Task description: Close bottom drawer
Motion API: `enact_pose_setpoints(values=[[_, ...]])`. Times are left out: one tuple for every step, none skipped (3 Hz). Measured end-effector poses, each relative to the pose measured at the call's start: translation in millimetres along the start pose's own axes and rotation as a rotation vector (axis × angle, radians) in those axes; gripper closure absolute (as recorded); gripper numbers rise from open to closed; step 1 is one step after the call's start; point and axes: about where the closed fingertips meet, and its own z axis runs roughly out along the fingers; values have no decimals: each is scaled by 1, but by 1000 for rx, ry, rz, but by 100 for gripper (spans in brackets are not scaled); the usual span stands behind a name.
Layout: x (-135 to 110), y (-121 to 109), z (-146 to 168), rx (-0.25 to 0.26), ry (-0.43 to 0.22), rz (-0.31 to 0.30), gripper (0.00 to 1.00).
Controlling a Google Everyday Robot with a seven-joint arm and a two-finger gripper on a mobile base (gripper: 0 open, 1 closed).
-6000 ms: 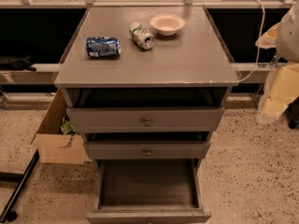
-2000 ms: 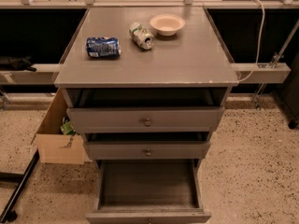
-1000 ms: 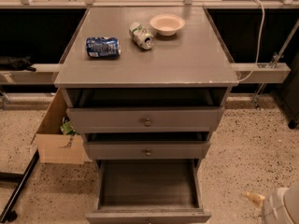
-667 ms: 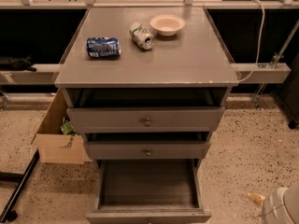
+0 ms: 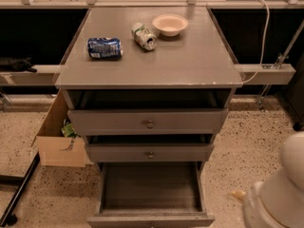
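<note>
Camera view: the bottom drawer point(image 5: 150, 194), a long shallow grey wooden box with a plain front, stands pulled out at 6 o'clock. The tool point(image 5: 275, 194), a smooth pale rounded bulk, sits at 4 o'clock, clear of the drawer; whether it is apart or together I cannot tell. On the matte grey table point(image 5: 190, 61) lie a blue can point(image 5: 104, 48), a dented can point(image 5: 144, 35) and a round cream bowl point(image 5: 170, 24).
</note>
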Motion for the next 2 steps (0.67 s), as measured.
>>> enact_pose_setpoints(values=[[-44, -33, 58, -89, 4, -19, 0], [-82, -57, 110, -155, 11, -25, 0]])
